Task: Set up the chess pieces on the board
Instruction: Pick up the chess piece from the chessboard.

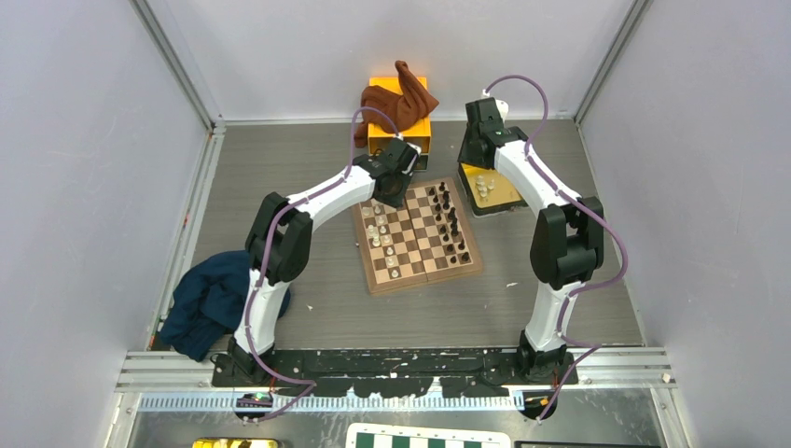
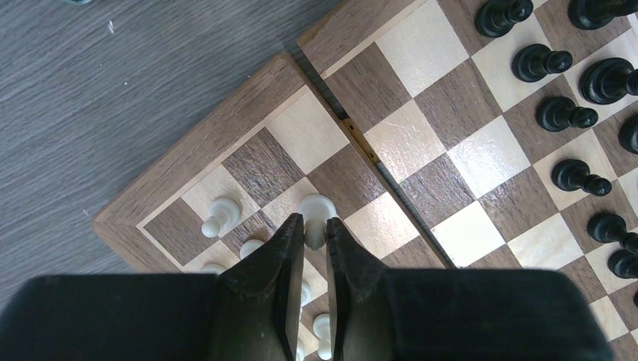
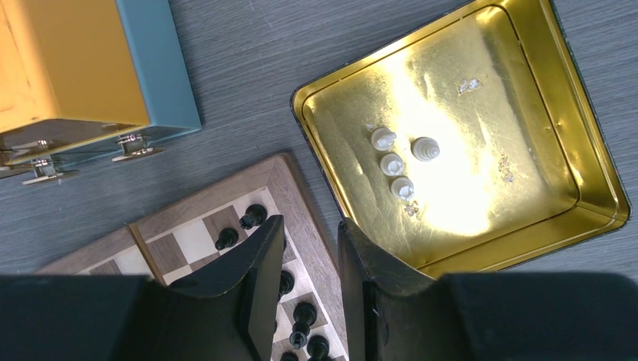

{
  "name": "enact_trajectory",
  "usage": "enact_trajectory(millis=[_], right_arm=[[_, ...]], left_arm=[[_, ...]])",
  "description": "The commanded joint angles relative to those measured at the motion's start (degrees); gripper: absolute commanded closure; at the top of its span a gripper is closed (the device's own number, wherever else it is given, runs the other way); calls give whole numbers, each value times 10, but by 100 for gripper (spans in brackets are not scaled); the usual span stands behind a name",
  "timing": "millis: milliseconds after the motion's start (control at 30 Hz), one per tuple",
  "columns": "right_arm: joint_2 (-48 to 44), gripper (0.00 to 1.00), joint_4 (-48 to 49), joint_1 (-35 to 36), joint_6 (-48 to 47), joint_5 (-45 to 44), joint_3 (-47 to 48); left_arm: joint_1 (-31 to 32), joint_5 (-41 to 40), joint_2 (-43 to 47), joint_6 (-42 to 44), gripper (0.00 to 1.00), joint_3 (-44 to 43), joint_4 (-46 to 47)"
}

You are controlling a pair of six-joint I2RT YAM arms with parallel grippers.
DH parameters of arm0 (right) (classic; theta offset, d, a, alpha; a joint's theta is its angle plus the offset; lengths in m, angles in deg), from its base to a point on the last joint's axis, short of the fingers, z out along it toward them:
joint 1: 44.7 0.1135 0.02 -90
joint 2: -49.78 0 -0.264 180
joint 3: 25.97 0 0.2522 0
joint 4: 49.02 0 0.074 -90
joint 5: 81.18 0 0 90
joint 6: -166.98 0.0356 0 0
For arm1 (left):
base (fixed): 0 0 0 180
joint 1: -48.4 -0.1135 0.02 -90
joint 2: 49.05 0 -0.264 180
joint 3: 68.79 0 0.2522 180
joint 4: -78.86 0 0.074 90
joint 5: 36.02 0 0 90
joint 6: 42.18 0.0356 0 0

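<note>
jaws on the left pinch an upright white chess piece (image 2: 316, 209); right jaws open.

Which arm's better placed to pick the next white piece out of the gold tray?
Right. The right pincer hangs open at the gold tray rim; the left pincer grips a white piece over the board.

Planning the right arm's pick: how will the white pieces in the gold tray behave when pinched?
The white pieces look tiny and rigid, probably light. Seemingly upright on small bases, a nudge may tip them; round bodies could roll on the glossy tray.
</note>
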Motion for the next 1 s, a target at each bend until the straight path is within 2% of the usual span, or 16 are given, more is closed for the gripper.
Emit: enact_trajectory(millis=[0,400,967], right_arm=[[-36,62,25,-3,5,-3,0],[-40,62,23,-3,2,-10,1],[-42,62,21,-2,1,-9,2]], left_arm=[[3,-13,4,4,83,-16,4],[2,-24,17,5,92,-12,1],[2,-49,102,10,98,6,-5]])
